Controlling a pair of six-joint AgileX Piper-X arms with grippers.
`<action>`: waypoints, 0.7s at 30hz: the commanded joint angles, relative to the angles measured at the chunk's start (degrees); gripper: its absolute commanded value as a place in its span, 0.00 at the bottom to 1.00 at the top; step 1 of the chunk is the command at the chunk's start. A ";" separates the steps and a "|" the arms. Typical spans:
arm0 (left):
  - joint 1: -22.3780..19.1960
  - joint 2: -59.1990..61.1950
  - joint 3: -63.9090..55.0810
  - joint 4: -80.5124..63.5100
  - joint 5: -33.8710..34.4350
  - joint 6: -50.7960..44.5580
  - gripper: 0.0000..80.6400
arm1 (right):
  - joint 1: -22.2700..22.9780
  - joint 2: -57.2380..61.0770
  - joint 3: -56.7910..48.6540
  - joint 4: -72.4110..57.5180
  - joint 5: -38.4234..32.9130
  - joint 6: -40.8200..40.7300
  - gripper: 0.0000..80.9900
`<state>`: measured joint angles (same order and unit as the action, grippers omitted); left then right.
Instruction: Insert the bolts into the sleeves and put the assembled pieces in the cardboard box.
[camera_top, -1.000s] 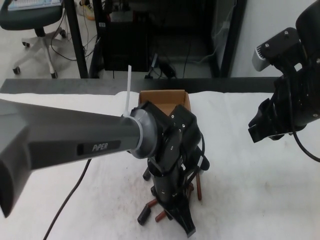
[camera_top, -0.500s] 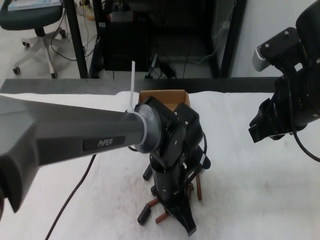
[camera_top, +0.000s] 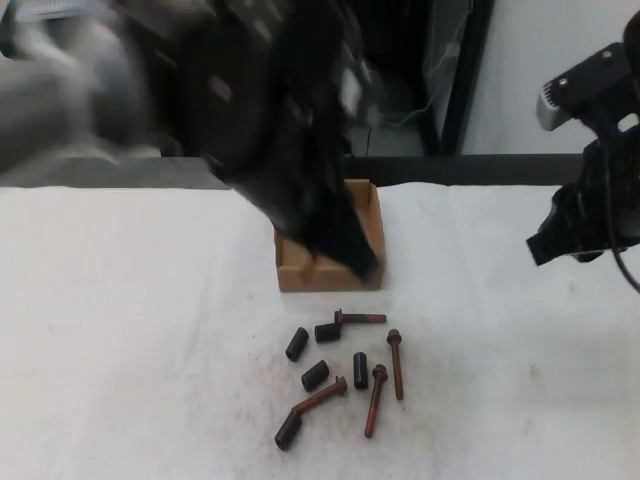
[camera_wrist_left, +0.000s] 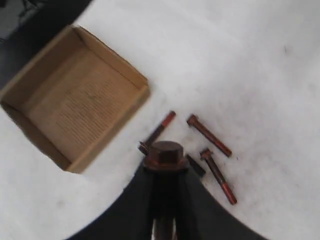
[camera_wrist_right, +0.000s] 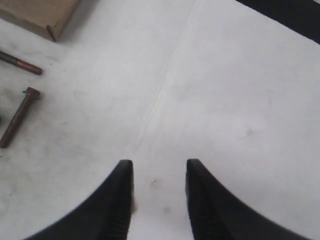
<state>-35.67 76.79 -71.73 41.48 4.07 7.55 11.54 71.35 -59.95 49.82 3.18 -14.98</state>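
white cloth bench (camera_top: 120, 350): brown cardboard box (camera_wrist_left: 111, 61) sits empty, black cylindrical sleeves (camera_top: 297, 343) loose; left gripper (camera_wrist_left: 165, 169) pinches a rusty hex-headed bolt (camera_wrist_left: 165, 153); right gripper (camera_wrist_right: 159, 195) gapes.

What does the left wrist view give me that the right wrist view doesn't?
Left wrist view: the left gripper shut on a bolt, and the inside of the cardboard box. Right wrist view: the right gripper, open above the white cloth. Both: the box, the cloth and loose bolts lying on it.
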 joint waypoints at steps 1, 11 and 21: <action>0.96 -1.68 0.49 -1.01 1.03 -1.50 0.00 | -1.47 -0.51 -0.61 -1.17 -9.00 0.44 0.42; 16.55 -17.57 24.18 -26.77 21.75 -17.89 0.00 | 2.32 -0.38 -0.61 -9.82 -21.98 16.09 0.42; 25.19 -24.65 43.89 -57.41 38.90 -35.02 0.00 | 14.30 8.16 -0.61 -6.17 -17.91 17.89 0.33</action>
<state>-11.01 53.03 -29.23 -9.88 41.17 -24.71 22.66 76.22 -60.20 42.32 -17.11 1.78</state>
